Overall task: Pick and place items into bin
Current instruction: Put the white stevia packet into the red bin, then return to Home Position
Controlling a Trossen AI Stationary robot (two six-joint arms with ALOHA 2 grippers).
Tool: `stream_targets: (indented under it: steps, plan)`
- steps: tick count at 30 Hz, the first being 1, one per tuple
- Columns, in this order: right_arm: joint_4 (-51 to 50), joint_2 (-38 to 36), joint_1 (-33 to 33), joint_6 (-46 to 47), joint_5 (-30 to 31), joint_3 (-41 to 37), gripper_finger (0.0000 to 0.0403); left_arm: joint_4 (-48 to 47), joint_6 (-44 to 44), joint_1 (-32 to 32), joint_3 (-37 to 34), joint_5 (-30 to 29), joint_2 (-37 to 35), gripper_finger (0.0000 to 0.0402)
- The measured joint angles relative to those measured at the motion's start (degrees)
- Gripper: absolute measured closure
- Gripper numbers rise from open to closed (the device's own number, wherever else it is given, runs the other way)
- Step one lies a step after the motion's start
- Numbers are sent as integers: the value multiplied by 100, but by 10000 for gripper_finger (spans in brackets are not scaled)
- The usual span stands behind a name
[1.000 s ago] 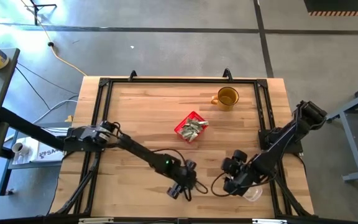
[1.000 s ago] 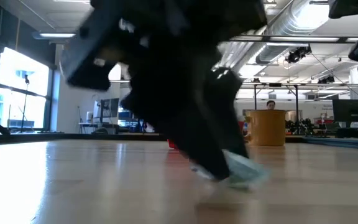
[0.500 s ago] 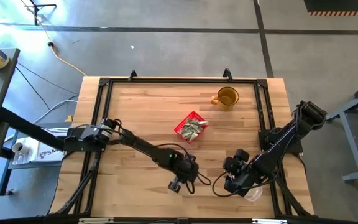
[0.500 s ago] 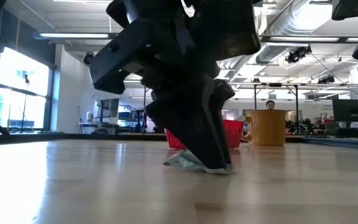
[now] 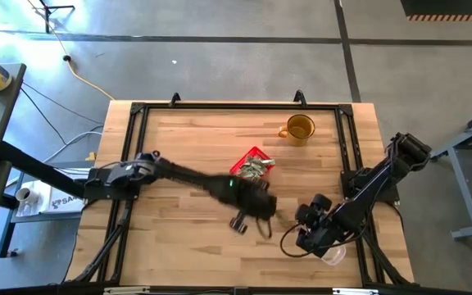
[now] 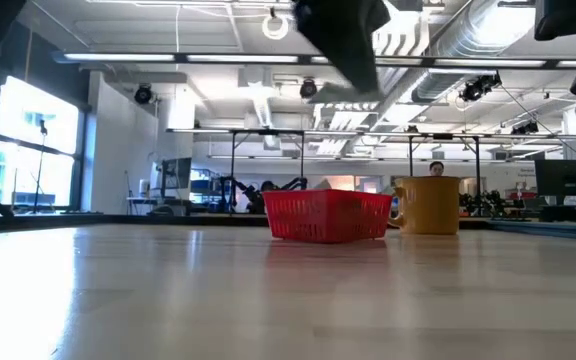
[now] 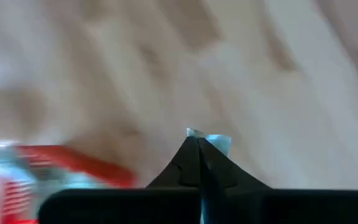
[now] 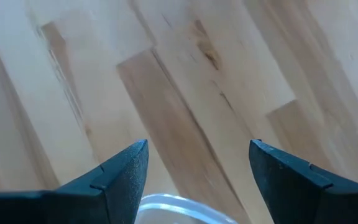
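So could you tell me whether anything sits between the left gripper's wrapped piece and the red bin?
Nothing visible does. The left gripper, shut on a pale wrapped piece, is raised just beside the red bin, with only bare table between them.

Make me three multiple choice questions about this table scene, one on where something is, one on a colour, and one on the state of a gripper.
1. Where does the mug stand?
A. at the table's far edge, beyond the bin
B. inside the bin
C. under the right arm

2. What colour is the bin?
A. blue
B. red
C. clear

3. How is the left gripper?
A. wide open and empty
B. shut on a wrapped piece
C. resting in the mug

Answers: 1 A, the high view shows the mug beyond the bin, apart from it. 2 B, its walls are bright red in the high and low views. 3 B, the left wrist view shows a pale wrapped piece pinched at the closed fingertips.
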Motion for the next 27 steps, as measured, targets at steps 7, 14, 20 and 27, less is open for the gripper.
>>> stream_targets:
  steps: [7,14,20,27]
  plan:
    - [-248,0,168,343,-170,0,135,174,103,1094,386,1,-72,359]
    - [-429,0,588,1060,-199,0,135,582,-83,2168,-22,1228,-66,380]
    - [-436,0,593,1087,-256,0,135,934,-947,2461,-740,1708,-66,307]
    - [-528,0,377,872,-257,0,136,395,-1845,2332,-942,1168,-66,152]
